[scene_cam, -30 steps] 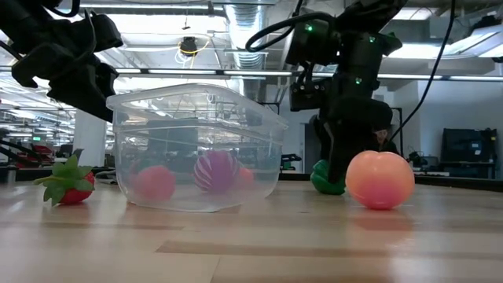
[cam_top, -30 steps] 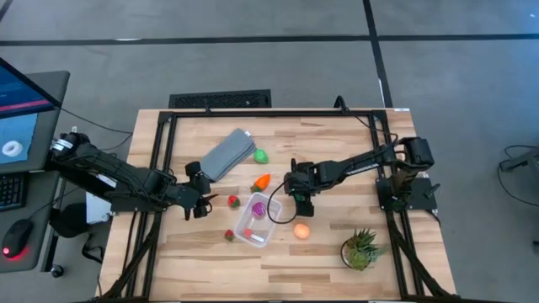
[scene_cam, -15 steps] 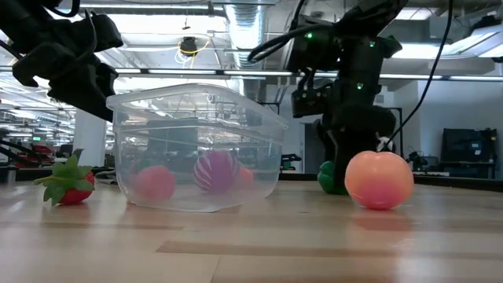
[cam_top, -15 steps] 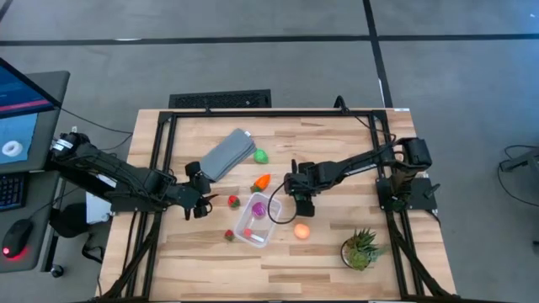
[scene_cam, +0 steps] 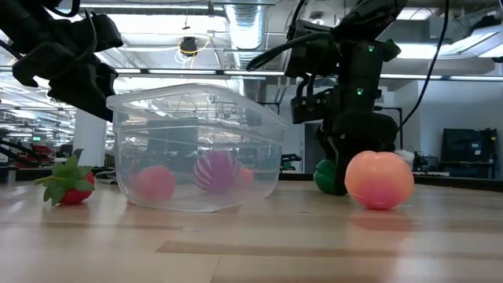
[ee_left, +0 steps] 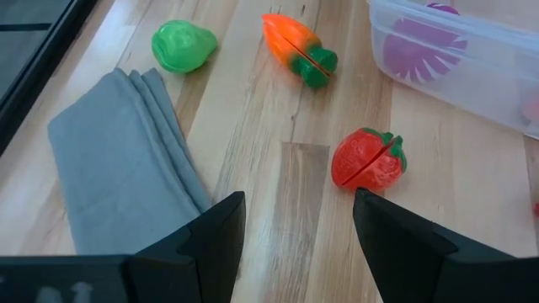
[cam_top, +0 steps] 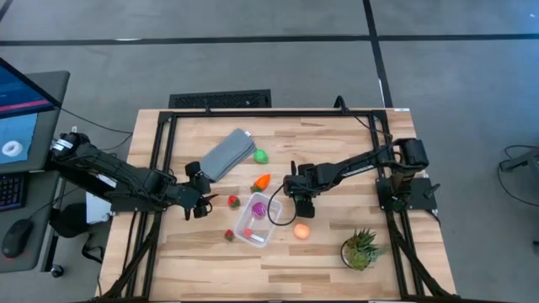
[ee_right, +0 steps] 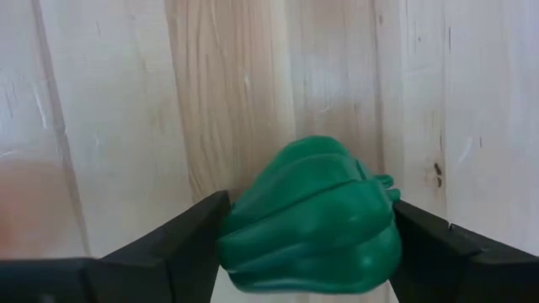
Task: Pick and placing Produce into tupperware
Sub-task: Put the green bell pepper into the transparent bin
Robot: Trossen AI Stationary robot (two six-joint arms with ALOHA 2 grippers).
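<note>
My right gripper (cam_top: 301, 202) points down at the table between the tupperware (cam_top: 256, 221) and the orange ball (cam_top: 301, 231), shut on a dark green toy pepper (ee_right: 310, 220). The clear tupperware holds a purple piece (cam_top: 258, 208) and a reddish piece (scene_cam: 153, 182). My left gripper (ee_left: 299, 244) is open and hovers left of the tupperware, short of a strawberry (ee_left: 368, 160). Lying on the table are a second strawberry (cam_top: 228, 236), the carrot (cam_top: 262, 182) and a light green piece (cam_top: 260, 156). My right gripper pinches the dark green pepper between its two fingers, one on each flank (ee_right: 240, 231), coming from above and pointing down. In the low view the pepper (scene_cam: 325, 176) sits low at table height under the gripper; I cannot tell whether it is lifted clear.
A folded grey cloth (cam_top: 227, 154) lies toward the far left of the table. A spiky potted plant (cam_top: 360, 248) stands at the near right corner. Black frame rails (cam_top: 160, 160) run along the table's sides. Bare wood shows on the near side of the tupperware.
My right gripper has sunk a little and shifted slightly toward the near edge over the green pepper. The left arm and the other pieces have stayed put.
</note>
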